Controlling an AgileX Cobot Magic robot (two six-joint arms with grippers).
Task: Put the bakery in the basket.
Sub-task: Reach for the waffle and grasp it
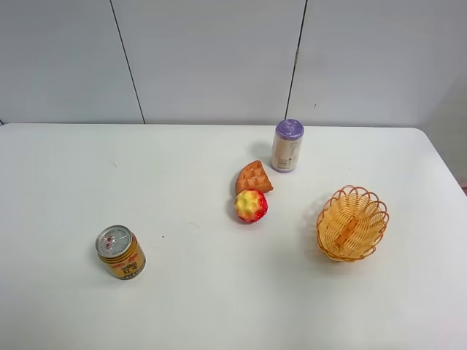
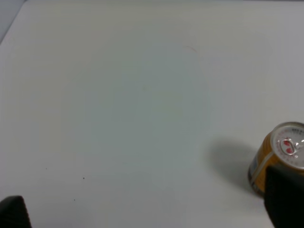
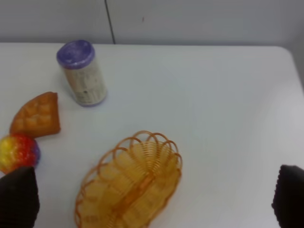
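Observation:
The bakery [image 1: 254, 177] is an orange-brown waffle wedge lying mid-table, touching a red-and-yellow fruit [image 1: 250, 205]. It also shows in the right wrist view [image 3: 37, 116]. The basket [image 1: 352, 223] is an orange woven oval, empty, at the right. It also shows in the right wrist view [image 3: 128, 182]. My right gripper [image 3: 152, 199] is open and empty, its fingertips [image 3: 17, 197] wide apart short of the basket. My left gripper [image 2: 147, 209] is open and empty over bare table. Neither arm shows in the exterior high view.
A purple-lidded cylinder [image 1: 287, 146] stands behind the waffle. A yellow drink can [image 1: 120, 252] stands at the front left, beside my left gripper's fingertip [image 2: 285, 197]. The white table [image 1: 109, 175] ends at a grey wall behind.

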